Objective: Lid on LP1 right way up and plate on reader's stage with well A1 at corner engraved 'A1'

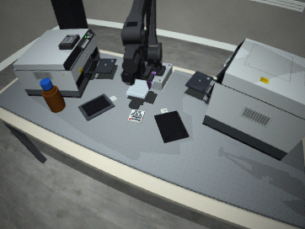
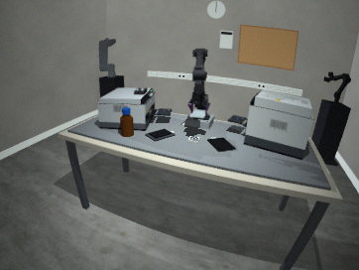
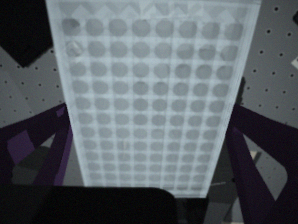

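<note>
My gripper (image 1: 142, 84) (image 2: 196, 110) (image 3: 149, 111) is shut on the white well plate (image 1: 136, 89) (image 2: 197, 114) (image 3: 150, 75). It holds the plate level above the middle of the bench, just in front of the arm's base. In the wrist view the purple fingers clasp the plate's two long sides, and the wells show uncovered. The dispenser's stage (image 1: 105, 66) at the left is dark and bare. The reader's stage (image 1: 200, 82) is to the right of the gripper, in front of the reader (image 1: 253, 101). A dark lid (image 1: 96, 106) with a grey rim lies flat in a bench position left of centre.
A brown bottle (image 1: 52, 97) (image 2: 127, 124) with a blue cap stands beside the dispenser (image 1: 55, 63). A flat black bench position (image 1: 170, 125) lies right of centre. A small printed marker card (image 1: 136, 114) lies below the plate. The arm's base (image 1: 162, 77) stands behind it.
</note>
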You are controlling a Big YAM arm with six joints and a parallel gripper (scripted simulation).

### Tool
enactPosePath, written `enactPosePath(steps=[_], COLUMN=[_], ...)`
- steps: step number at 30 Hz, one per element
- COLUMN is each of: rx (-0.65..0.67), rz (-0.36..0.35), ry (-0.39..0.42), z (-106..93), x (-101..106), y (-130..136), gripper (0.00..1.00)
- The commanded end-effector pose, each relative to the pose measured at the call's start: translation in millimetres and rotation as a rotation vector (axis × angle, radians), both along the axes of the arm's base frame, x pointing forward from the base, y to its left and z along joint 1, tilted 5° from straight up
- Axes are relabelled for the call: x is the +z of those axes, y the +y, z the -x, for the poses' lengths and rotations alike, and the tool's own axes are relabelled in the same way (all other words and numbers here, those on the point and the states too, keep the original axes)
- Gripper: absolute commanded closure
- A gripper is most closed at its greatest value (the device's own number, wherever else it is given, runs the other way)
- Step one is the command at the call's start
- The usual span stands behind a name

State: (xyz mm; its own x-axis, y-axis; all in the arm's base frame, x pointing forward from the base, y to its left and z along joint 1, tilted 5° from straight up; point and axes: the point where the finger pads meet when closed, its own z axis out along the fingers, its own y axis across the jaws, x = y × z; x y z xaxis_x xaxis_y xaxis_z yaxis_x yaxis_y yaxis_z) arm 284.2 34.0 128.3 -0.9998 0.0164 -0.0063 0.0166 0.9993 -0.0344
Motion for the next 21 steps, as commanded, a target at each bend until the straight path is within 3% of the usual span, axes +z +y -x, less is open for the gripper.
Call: enactPosePath(steps=[1,8,21], rx=[-0.047,-0.043,-0.08], rz=[0.002,0.005,0.001], ry=[-0.034,-0.015,-0.03], z=[-18.2,-11.4,-7.3], x=[21.2,15.6,23.1], y=[14.0,25.8,60.9], gripper=[0.14,0.14,0.14])
